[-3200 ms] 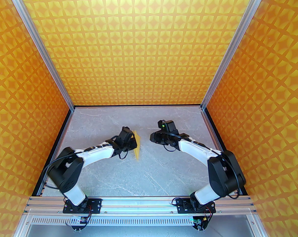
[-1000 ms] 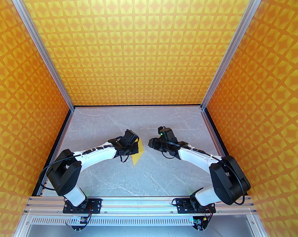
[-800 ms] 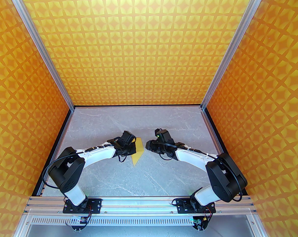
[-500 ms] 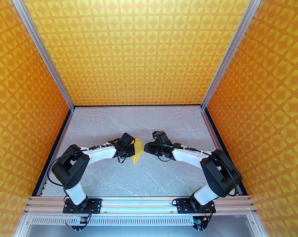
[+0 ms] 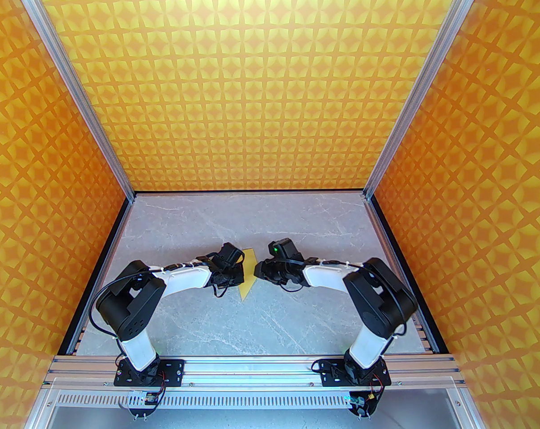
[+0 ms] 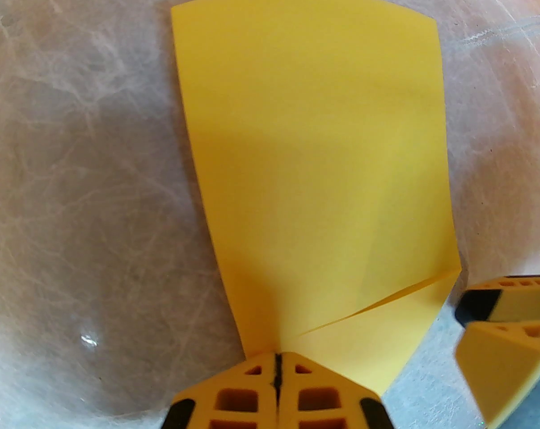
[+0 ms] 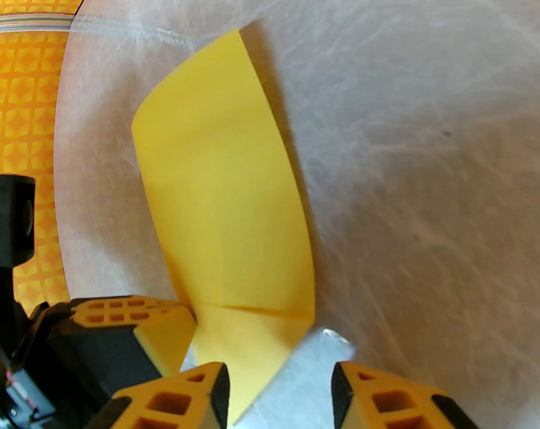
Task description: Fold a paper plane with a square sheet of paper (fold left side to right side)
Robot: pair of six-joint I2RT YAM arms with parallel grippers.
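Note:
The square sheet of paper (image 5: 251, 267) is plain yellow and folded into a long, narrow kite-like shape, the paper plane, with its point toward the near side. It is held tilted just above the grey table. My left gripper (image 6: 277, 367) is shut on its near edge, next to a slanted fold line; from above, the left gripper (image 5: 242, 273) is at the paper's left side. My right gripper (image 7: 280, 389) is open, its left finger (image 7: 207, 391) beside the paper's (image 7: 225, 195) lower corner. Both right fingers (image 6: 504, 304) show close to the paper's right edge.
The grey marble-look table (image 5: 274, 324) spreads out around both arms. Orange-yellow star-patterned walls (image 5: 261, 96) and aluminium posts (image 5: 399, 119) close in the back and sides. The two wrists stand very close together at mid-table.
The right arm has swung left until its open fingers reach the paper's right edge. The left gripper has kept the paper and shifted it only slightly.

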